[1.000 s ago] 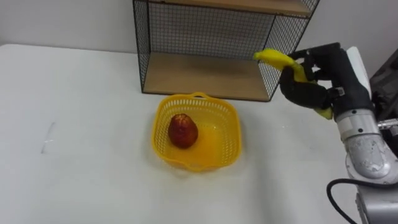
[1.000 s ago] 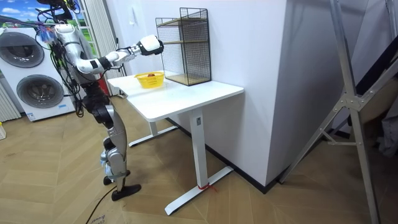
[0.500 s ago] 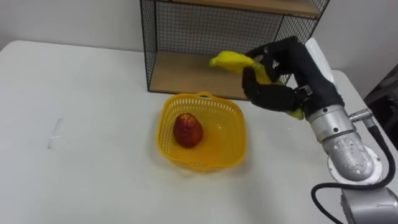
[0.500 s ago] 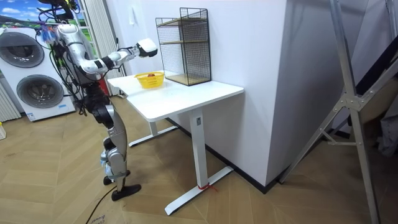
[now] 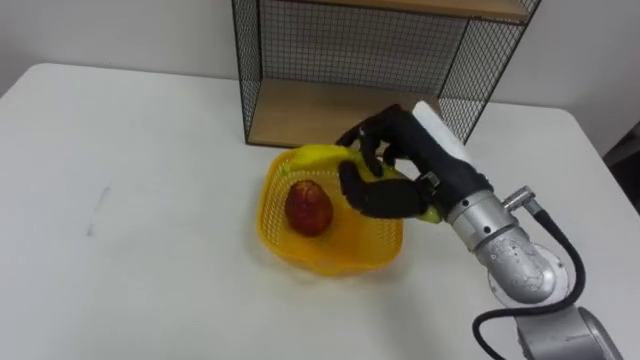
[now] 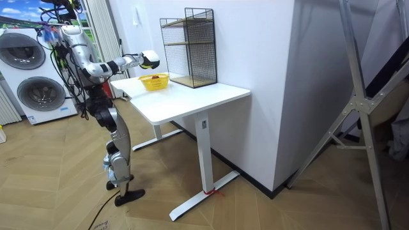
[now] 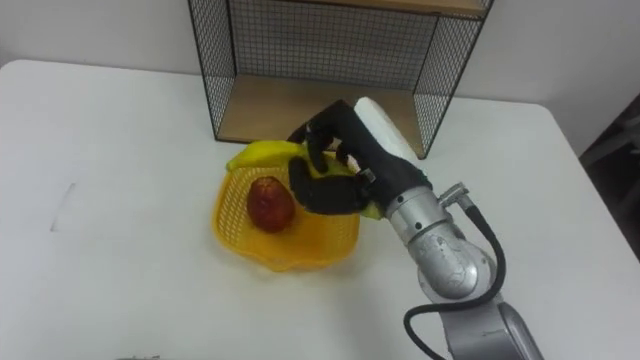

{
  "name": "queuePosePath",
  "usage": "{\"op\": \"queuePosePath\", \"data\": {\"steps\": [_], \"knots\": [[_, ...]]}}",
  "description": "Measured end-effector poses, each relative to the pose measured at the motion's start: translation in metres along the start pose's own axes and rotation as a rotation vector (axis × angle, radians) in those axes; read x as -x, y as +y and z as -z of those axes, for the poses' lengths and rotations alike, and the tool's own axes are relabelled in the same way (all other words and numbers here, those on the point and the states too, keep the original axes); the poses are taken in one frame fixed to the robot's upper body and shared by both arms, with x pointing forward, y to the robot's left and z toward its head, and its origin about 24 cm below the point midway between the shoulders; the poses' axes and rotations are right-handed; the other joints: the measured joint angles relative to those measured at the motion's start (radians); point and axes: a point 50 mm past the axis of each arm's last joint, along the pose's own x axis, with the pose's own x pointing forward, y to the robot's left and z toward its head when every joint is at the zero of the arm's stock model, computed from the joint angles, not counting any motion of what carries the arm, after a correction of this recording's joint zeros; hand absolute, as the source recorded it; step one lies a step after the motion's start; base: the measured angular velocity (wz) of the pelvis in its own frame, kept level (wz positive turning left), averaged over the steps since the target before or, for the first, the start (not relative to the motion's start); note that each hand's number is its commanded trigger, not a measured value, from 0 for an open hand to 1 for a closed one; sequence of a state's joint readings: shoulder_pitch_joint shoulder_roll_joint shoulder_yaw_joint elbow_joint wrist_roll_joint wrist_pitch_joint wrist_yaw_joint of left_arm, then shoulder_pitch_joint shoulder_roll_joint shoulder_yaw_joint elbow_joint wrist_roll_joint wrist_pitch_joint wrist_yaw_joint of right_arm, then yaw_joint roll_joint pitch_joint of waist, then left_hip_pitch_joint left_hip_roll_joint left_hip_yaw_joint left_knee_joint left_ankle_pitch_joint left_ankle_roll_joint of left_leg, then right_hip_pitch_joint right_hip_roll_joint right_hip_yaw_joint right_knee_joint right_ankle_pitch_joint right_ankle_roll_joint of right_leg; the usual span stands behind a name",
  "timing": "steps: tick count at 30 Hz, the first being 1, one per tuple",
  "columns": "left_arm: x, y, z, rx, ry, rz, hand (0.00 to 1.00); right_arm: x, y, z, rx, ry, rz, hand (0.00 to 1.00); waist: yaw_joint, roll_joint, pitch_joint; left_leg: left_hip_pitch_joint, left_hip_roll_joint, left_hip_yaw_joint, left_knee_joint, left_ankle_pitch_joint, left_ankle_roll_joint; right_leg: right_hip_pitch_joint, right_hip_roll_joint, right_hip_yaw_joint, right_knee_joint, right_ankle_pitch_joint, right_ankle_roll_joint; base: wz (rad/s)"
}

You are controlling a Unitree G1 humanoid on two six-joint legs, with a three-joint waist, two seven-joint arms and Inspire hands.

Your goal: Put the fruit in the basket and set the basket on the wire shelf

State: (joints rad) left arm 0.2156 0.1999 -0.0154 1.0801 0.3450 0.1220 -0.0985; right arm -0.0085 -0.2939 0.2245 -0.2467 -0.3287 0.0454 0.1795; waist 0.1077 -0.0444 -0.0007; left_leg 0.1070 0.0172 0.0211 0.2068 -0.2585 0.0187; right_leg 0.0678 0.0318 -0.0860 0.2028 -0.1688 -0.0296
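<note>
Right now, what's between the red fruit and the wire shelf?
The banana, gripped in the right hand, over the basket's far rim; clearest in the right eye view.

The right hand [image 5: 385,192] has black fingers and a black palm under a white back shell. Behind it, a silver-grey metal wrist swells into a rounded joint, with a black cable looping off the forearm. Torso and legs look pale grey.

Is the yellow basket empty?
No. A red fruit lies inside the basket, while the right hand holds a banana above its far rim.
</note>
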Motion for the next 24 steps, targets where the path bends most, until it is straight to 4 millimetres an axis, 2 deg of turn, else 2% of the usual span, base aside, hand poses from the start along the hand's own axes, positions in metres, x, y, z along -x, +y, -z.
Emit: {"op": "queuePosePath", "data": {"steps": [6, 13, 24], "knots": [[0.0, 0.001, -0.004, -0.009, -0.007, -0.002, 0.0, 0.0, 0.003, 0.004, 0.001, 0.018, -0.016, 0.0, 0.003, 0.0, 0.0003, 0.0, 0.0, -0.001, 0.0, 0.0, 0.0, 0.001, 0.0, 0.0, 0.0, 0.0, 0.0, 0.0], [-0.002, 0.001, -0.011, -0.037, -0.016, -0.012, 0.0, 0.002, 0.022, 0.016, -0.005, 0.084, -0.093, 0.0, 0.002, 0.0, 0.0025, -0.001, -0.001, -0.001, 0.001, 0.0, 0.0, 0.001, -0.001, 0.0, 0.0, 0.0, 0.0, 0.0], [-0.002, 0.002, -0.012, -0.045, -0.011, -0.02, 0.0, 0.001, 0.024, 0.014, -0.014, 0.08, -0.102, 0.0, -0.003, -0.002, 0.0045, -0.001, -0.001, -0.001, 0.0, 0.0, 0.0, 0.001, -0.001, 0.0, 0.0, 0.0, 0.0, 0.0]]}}
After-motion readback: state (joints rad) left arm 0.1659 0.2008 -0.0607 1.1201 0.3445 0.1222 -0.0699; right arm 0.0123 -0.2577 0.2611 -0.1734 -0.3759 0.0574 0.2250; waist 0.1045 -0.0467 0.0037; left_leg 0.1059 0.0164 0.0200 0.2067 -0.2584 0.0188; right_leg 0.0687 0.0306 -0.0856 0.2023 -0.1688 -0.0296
